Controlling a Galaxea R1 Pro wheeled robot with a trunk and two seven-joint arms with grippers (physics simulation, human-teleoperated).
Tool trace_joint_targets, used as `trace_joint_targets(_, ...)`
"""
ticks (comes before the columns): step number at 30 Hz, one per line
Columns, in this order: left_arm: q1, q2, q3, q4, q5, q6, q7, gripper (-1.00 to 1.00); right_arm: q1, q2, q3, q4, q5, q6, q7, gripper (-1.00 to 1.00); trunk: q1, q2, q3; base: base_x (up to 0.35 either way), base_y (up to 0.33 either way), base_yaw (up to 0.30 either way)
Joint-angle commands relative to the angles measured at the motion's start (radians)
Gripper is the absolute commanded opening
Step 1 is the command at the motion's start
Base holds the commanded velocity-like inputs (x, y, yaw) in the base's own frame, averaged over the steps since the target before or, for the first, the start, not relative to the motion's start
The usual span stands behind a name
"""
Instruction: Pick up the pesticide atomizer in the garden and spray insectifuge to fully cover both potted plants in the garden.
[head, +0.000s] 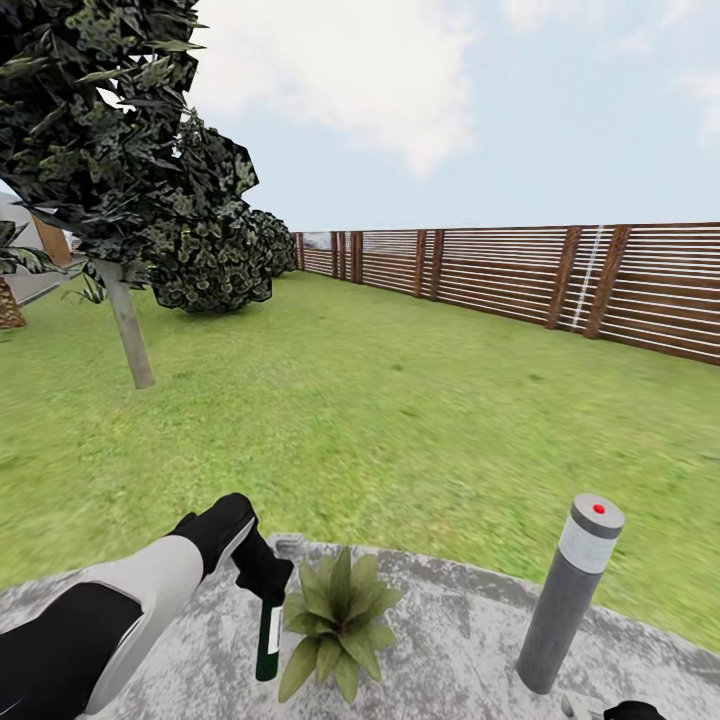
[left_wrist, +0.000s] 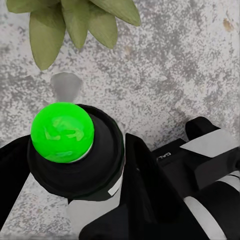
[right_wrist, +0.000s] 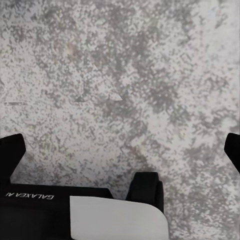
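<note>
**Three cameras over the garden patio**

From the head we look forward and down across the grey patio (head: 450, 640) to lawn (head: 380, 400) and fence (head: 520, 275). Our left wrist camera peers close down the atomizer (left_wrist: 65, 135) at paving and the potted plant (left_wrist: 75, 22), both shared with the head view. Our right wrist camera faces bare paving at close range.

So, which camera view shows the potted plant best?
The head view: the potted plant shows there whole, on the grey patio, beside the pesticide atomizer held in the left tool. The left wrist view catches a few leaf tips; the right wrist view faces paving.
</note>
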Motion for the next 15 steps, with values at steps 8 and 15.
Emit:
trace_joint_targets(8, 0.0, -0.012, -0.001, 0.033, -0.004, 0.004, -0.005, -1.0, -0.001, 0.001, -0.008, 0.001, 0.004, 0.006, 0.002, 1.0, 0.0, -0.001, -0.001, 0.01, 0.0, 0.0)
trace_joint_targets(15, 0.0, -0.039, -0.001, 0.079, -0.006, 0.004, -0.005, -1.0, -0.001, 0.001, -0.008, 0.0, 0.005, 0.006, 0.001, 1.0, 0.0, -0.001, -0.001, 0.0, 0.0, 0.0)
